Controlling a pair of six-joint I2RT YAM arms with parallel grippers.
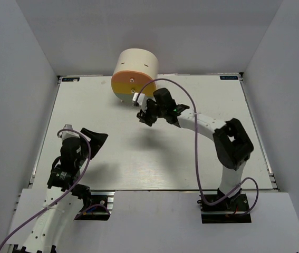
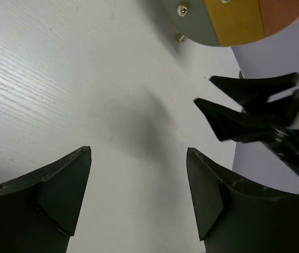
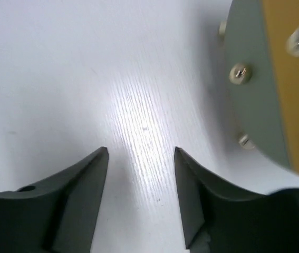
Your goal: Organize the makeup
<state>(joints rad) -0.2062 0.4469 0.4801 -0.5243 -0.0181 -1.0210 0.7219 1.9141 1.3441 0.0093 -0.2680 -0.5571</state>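
Note:
No makeup shows in any view; it is hidden or out of sight. My right gripper [image 1: 145, 117] hovers just in front of the cream half-round box [image 1: 134, 64], close to its orange and yellow drawer fronts [image 3: 291, 84]. In the right wrist view it [image 3: 141, 149] stands open over bare white table, with nothing between the fingers. My left gripper [image 1: 97, 141] is raised over the left side of the table, wide open and empty [image 2: 138, 150]. The left wrist view also catches the right gripper [image 2: 204, 89] ahead of it.
The box [image 2: 233, 21] stands at the table's far edge, its grey-green, yellow and orange drawer fronts carrying small metal knobs [image 3: 239, 73]. The white table [image 1: 138, 158] is walled in by grey panels on three sides. A purple cable [image 1: 191, 105] loops over the right arm.

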